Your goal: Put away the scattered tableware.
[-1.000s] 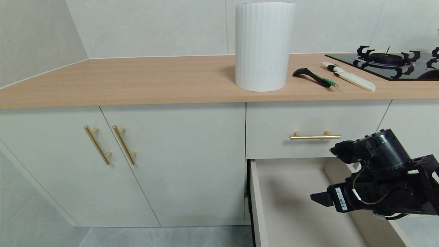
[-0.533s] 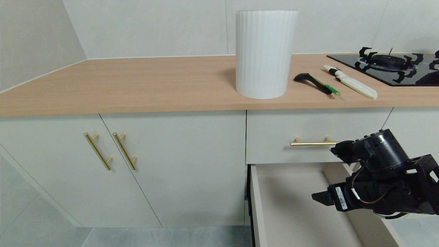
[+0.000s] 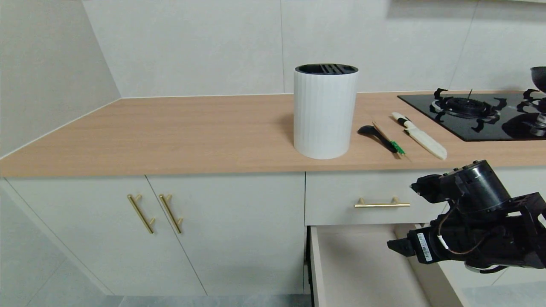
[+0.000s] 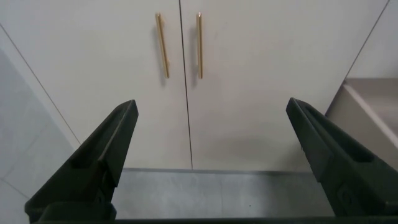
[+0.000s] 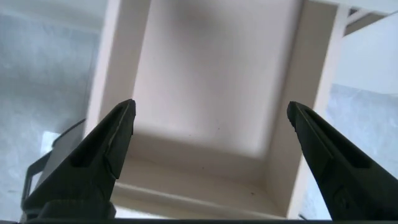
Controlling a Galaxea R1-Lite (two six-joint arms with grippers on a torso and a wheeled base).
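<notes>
A black spoon (image 3: pixel 375 135) and a pale knife (image 3: pixel 420 136) lie side by side on the wooden counter (image 3: pixel 192 136), just right of the ribbed white holder (image 3: pixel 325 115); the drawer (image 3: pixel 358 264) below stands open; the left gripper (image 4: pixel 210 107) and right gripper (image 5: pixel 210 107) are spread wide, holding nothing.

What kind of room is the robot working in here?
Most likely a kitchen: a wooden countertop with a gas hob set into it, an open drawer below, and a knife lying beside a white knife block.
</notes>
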